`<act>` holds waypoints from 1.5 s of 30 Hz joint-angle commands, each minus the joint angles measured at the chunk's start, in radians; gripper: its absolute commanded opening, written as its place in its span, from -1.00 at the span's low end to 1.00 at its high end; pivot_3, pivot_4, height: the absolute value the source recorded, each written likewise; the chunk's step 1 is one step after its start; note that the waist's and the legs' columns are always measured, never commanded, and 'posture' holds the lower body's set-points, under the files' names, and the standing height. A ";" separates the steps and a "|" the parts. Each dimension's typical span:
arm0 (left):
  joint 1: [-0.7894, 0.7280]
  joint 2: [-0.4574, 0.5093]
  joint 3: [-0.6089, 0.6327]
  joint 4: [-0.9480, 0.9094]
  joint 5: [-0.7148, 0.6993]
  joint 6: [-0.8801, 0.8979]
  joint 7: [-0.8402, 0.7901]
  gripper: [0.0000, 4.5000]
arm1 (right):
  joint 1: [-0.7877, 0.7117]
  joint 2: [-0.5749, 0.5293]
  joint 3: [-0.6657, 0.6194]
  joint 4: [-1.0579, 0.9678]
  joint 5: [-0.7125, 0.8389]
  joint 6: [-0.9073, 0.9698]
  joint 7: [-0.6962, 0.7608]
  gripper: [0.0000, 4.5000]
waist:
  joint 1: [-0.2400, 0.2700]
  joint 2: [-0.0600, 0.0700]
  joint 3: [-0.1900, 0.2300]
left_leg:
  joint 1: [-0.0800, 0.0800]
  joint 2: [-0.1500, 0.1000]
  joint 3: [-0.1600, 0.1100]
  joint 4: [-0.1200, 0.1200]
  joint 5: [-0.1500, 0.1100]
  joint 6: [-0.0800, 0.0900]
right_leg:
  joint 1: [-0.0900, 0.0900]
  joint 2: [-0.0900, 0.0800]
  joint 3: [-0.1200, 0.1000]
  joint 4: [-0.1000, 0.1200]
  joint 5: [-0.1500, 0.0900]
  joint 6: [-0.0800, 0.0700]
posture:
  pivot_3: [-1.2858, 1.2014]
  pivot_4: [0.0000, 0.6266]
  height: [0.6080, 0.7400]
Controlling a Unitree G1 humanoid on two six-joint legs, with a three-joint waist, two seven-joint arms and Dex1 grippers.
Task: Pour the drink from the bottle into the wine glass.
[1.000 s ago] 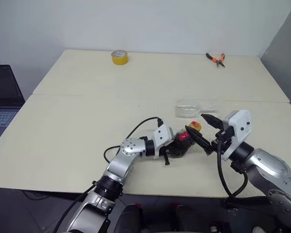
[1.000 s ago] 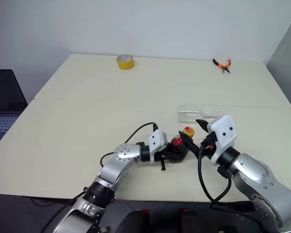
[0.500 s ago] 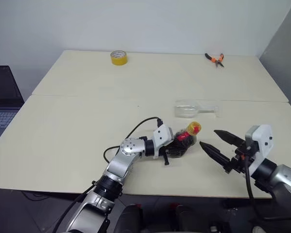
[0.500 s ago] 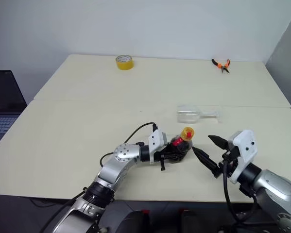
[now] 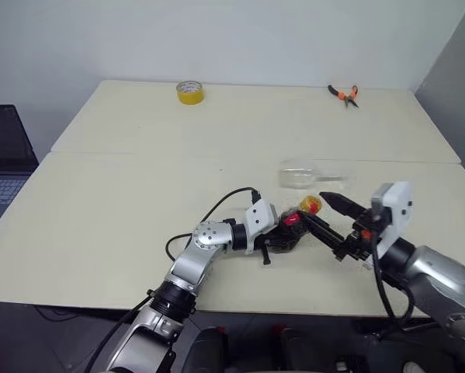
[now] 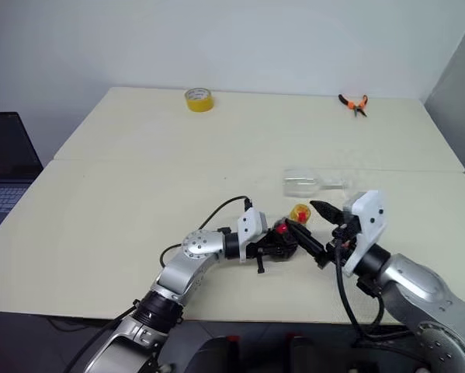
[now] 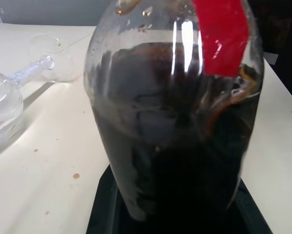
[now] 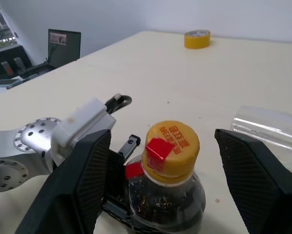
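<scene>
bottle: squat clear plastic bottle (image 5: pixel 288 231) of dark cola, yellow cap (image 8: pixel 170 148) on, standing near the tabletop's front edge
left gripper (image 5: pixel 282 235): reaches in level, clamped tight on the bottle's body
right gripper (image 8: pixel 170 161): spread wide, fingers either side of the cap, not touching
wine glass: clear stemmed glass (image 5: pixel 310 176) lying on its side, just behind the bottle
room: cream tabletop (image 5: pixel 139 194) wide open toward the back edge

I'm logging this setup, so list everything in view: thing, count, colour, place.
bottle: one, clear with dark drink, yellow cap, near table edge, held.
wine glass: one, clear, lying on its side beyond the bottle.
tape roll: one, yellow, far left of table.
pliers: one, orange-handled, far right.
laptop: one, dark, off the table's left.
table: one, cream.
left gripper: shut on the bottle.
right gripper: open, fingers either side of the cap.
</scene>
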 commanded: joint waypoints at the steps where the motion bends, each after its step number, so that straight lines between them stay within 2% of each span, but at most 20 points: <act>1: -0.010 -0.008 -0.002 -0.034 -0.006 -0.022 0.001 -0.66 | -0.021 0.011 0.013 0.000 -0.030 -0.019 -0.009 0.61 | 0.000 0.000 0.000 | 0.000 0.000 0.000 0.000 0.000 0.000 | 0.000 0.000 0.000 0.000 0.000 0.000 | 0.03 -0.52 1.00; 6: -0.008 -0.008 -0.003 -0.037 -0.006 -0.021 0.002 -0.66 | -0.026 0.029 0.020 0.011 -0.041 -0.026 -0.008 0.61 | 0.000 0.000 0.000 | 0.000 0.000 0.000 0.000 0.000 0.000 | 0.000 -0.001 0.000 0.000 0.000 0.000 | 0.03 -0.52 1.00; 10: -0.007 -0.008 -0.003 -0.037 -0.006 -0.023 0.004 -0.66 | -0.018 0.034 0.021 0.007 -0.054 -0.037 0.006 0.21 | 0.000 0.000 0.000 | 0.000 0.001 0.000 0.000 0.000 0.000 | 0.000 -0.001 0.000 0.000 0.000 0.000 | 0.03 -0.52 1.00; 14: -0.003 -0.008 -0.003 -0.042 -0.006 -0.021 0.006 -0.66 | -0.010 0.045 0.020 0.007 -0.054 -0.045 0.006 -0.41 | 0.000 0.000 0.000 | 0.000 0.001 0.000 0.000 0.000 0.000 | 0.000 -0.001 0.000 0.000 0.000 0.000 | 0.03 -0.52 1.00; 15: -0.003 -0.009 -0.003 -0.043 -0.007 -0.021 0.007 -0.66 | -0.007 0.051 0.020 0.006 -0.051 -0.048 0.007 -0.45 | 0.000 0.000 0.000 | 0.000 0.001 0.000 0.000 0.000 0.000 | 0.000 -0.001 0.000 0.000 0.000 0.000 | 0.03 -0.52 1.00; 19: 0.000 -0.012 -0.001 -0.045 -0.008 -0.020 0.015 -0.66 | 0.005 0.092 0.017 0.009 -0.029 -0.070 0.011 -0.45 | 0.000 0.000 0.000 | 0.000 0.001 0.000 0.000 0.000 0.000 | 0.000 -0.001 0.000 0.000 0.000 0.000 | 0.03 -0.52 1.00; 26: 0.005 -0.022 -0.002 -0.051 -0.011 -0.021 0.030 -0.66 | 0.028 0.245 -0.033 0.012 0.132 -0.099 -0.070 -0.45 | 0.000 0.001 0.000 | 0.000 0.001 0.000 0.000 0.000 0.000 | 0.000 -0.001 0.000 0.000 0.000 0.000 | 0.03 -0.52 1.00; 32: 0.007 -0.028 -0.001 -0.054 -0.012 -0.024 0.035 -0.67 | 0.048 0.272 -0.056 -0.001 0.178 -0.130 -0.138 -0.46 | -0.001 0.001 0.000 | 0.000 0.001 0.000 0.000 0.000 0.000 | 0.000 -0.002 0.000 0.001 0.000 0.000 | 0.03 -0.52 1.00; 35: 0.007 -0.032 0.002 -0.055 -0.012 -0.025 0.040 -0.67 | 0.090 0.206 -0.090 -0.003 0.061 -0.149 -0.133 -0.46 | 0.001 0.001 0.000 | 0.000 0.001 0.000 0.000 0.000 0.000 | 0.000 -0.002 0.000 0.000 0.000 0.000 | 0.03 -0.52 1.00; 39: 0.008 -0.031 0.010 -0.061 -0.016 -0.024 0.047 -0.67 | 0.251 0.027 -0.078 0.096 -0.309 -0.210 -0.113 -0.46 | 0.002 0.000 0.000 | 0.000 -0.001 0.000 0.000 0.000 0.000 | 0.000 -0.002 0.000 0.000 0.000 0.000 | 0.03 -0.52 1.00; 45: 0.007 -0.030 0.016 -0.066 -0.025 -0.022 0.047 -0.67 | 0.301 0.065 -0.097 0.192 -0.448 -0.290 -0.121 -0.46 | -0.007 0.003 -0.001 | 0.001 0.001 0.001 -0.001 0.000 0.000 | -0.001 -0.001 0.002 0.001 0.000 0.000 | 0.03 -0.52 1.00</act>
